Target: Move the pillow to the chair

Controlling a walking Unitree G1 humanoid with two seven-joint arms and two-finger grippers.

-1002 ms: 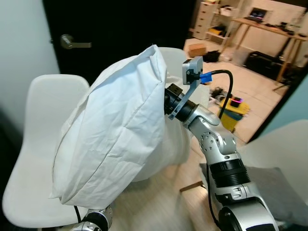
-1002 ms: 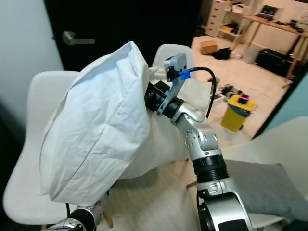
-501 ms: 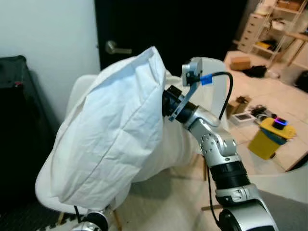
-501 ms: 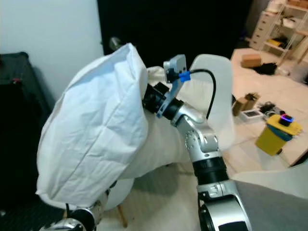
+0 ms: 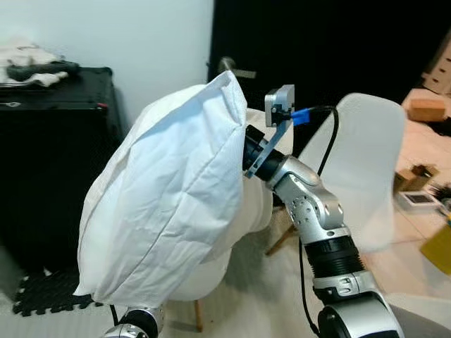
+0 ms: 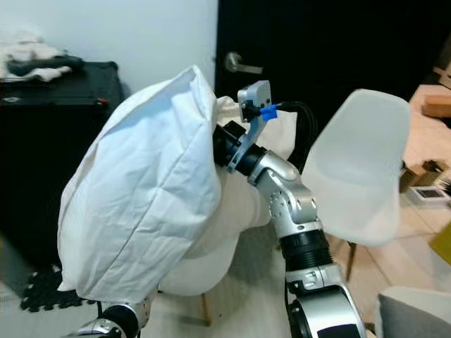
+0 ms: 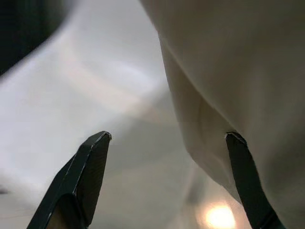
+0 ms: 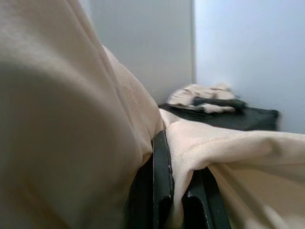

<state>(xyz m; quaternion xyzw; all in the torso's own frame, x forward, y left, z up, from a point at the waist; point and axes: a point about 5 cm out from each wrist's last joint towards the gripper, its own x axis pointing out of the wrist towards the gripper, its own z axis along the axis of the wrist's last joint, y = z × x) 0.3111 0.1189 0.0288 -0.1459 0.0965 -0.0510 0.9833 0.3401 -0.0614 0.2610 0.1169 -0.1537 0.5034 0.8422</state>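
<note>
No readable writing anywhere. One black cabinet [image 5: 49, 141]; one white pillow [image 5: 169, 204] held high before it — left gripper [image 7: 167, 143] spread beneath, right gripper [image 8: 178, 191] pinched on its fabric. Three white chairs: one [image 6: 204, 267] under the pillow, one [image 5: 370, 169] right, one at the lower right corner.

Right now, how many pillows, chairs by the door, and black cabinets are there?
Big white fabric pillow: 1
White plastic shell chairs by the dark door: 2
Black cabinet: 1
Total: 4
</note>
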